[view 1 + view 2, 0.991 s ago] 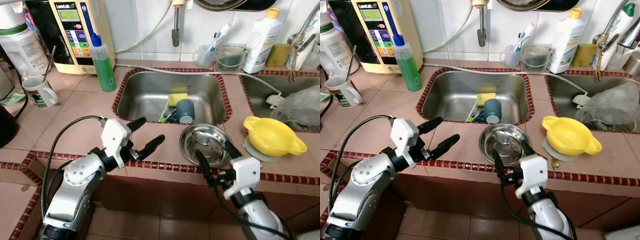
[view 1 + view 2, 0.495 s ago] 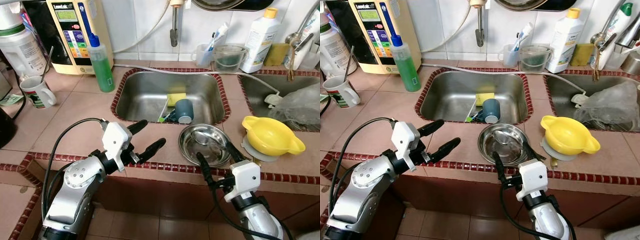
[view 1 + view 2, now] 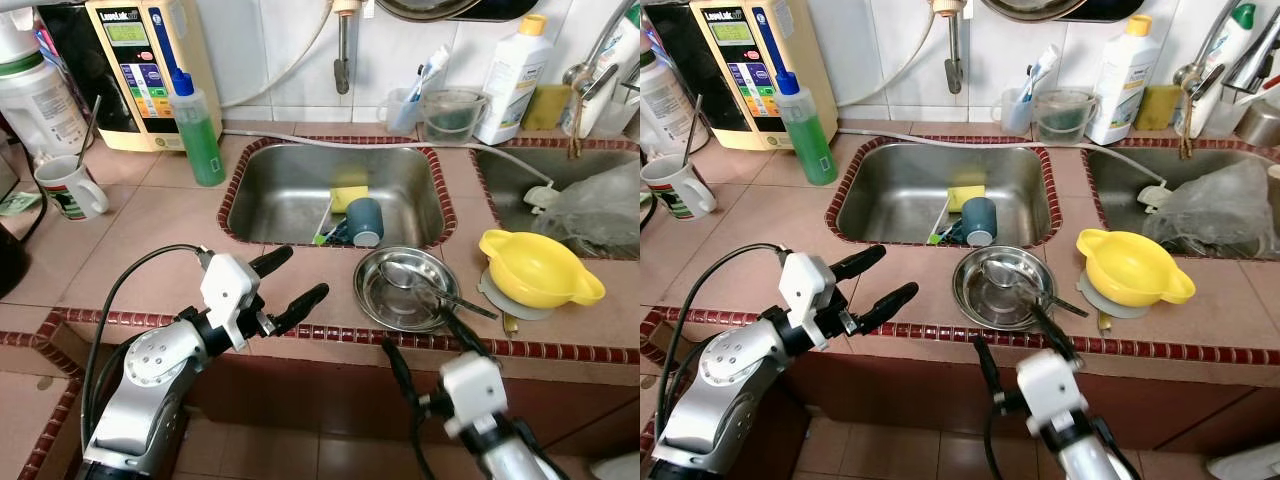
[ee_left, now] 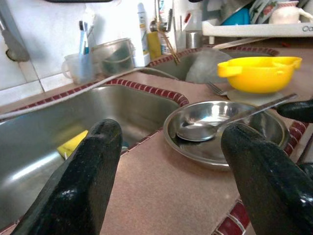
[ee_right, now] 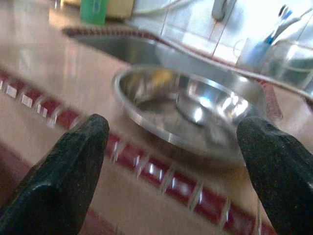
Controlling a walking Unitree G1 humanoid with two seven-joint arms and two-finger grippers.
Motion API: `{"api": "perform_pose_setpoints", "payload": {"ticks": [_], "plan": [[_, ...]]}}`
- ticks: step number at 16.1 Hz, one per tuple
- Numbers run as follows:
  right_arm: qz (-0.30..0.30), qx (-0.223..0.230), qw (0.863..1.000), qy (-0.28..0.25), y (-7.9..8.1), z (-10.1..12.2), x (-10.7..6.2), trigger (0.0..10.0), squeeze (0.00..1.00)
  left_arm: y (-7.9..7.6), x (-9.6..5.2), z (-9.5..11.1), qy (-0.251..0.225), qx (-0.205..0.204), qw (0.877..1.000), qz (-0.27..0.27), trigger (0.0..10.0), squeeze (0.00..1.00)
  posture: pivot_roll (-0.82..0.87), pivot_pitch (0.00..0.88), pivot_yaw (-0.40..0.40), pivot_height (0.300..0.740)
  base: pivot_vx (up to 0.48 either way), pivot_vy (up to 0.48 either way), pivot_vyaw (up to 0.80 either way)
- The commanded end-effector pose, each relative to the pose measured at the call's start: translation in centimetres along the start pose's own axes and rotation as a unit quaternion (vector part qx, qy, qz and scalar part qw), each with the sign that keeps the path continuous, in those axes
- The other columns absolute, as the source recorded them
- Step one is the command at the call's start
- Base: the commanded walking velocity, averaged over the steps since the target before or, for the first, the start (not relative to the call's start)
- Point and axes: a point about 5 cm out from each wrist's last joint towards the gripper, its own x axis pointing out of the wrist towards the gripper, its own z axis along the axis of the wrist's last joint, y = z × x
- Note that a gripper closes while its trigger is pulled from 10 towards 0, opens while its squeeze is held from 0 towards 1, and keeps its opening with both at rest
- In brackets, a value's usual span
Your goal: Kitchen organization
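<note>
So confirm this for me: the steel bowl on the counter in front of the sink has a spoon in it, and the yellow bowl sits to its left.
One detail is wrong. The steel bowl on the counter in front of the sink does hold a spoon, but the yellow bowl sits to its right, not its left. The left eye view shows this.
</note>
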Motion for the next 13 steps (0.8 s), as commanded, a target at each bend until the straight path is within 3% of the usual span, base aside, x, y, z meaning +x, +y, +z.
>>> {"api": "perform_pose_setpoints", "payload": {"ticks": [1,7,11,13], "plan": [[0.002,-0.01,1.0,0.001,0.0,-0.1,-0.3,10.0,0.0,-0.1,-0.3,-0.3,0.009,0.011,1.0,-0.01,10.0,0.0,-0.12,0.087,0.101,0.74,0.0,0.0,0.0],[-0.024,-0.018,0.999,0.027,0.4,-0.8,-2.9,10.0,0.0,0.0,0.3,0.0,-0.002,0.019,0.999,-0.041,10.0,0.0,-0.16,0.114,0.147,0.74,0.0,0.0,0.0],[-0.059,-0.002,0.998,0.024,0.6,-0.5,-3.3,10.0,0.0,0.3,1.2,-0.1,-0.004,0.024,0.998,-0.058,10.0,0.0,-0.18,0.116,0.157,0.74,0.0,0.0,0.0],[-0.099,0.03,0.995,0.015,0.2,0.0,-3.4,10.0,0.0,0.7,1.5,-0.3,-0.004,0.027,0.998,-0.055,10.0,0.0,-0.19,0.113,0.151,0.74,0.0,0.0,0.0]]}}
